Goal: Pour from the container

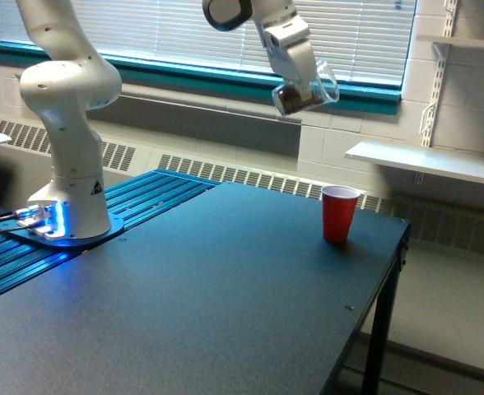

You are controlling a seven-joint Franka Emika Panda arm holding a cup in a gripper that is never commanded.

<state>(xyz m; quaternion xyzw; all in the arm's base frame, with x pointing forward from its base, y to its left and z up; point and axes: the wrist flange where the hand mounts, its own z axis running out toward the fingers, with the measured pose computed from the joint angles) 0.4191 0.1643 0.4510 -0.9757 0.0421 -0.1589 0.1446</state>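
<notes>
White and blocky, the gripper (pixel 302 82) is clamped on the clear cup (pixel 307 89), which hangs tilted high above the red cup (pixel 339 213) and a little toward the exterior view's left of it. Dark brown granules sit heaped in the clear cup's lower end and nothing is falling, so the pour looks not yet begun. The red cup stands upright near the far edge of the dark bench (pixel 193 296), well apart from the arm's base (pixel 65 214).

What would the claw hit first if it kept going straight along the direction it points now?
Probably nothing soon: the claw, gripping the clear cup, points down toward the exterior view's right; the red cup sits nearest that line on the table, though depth is unclear.
</notes>
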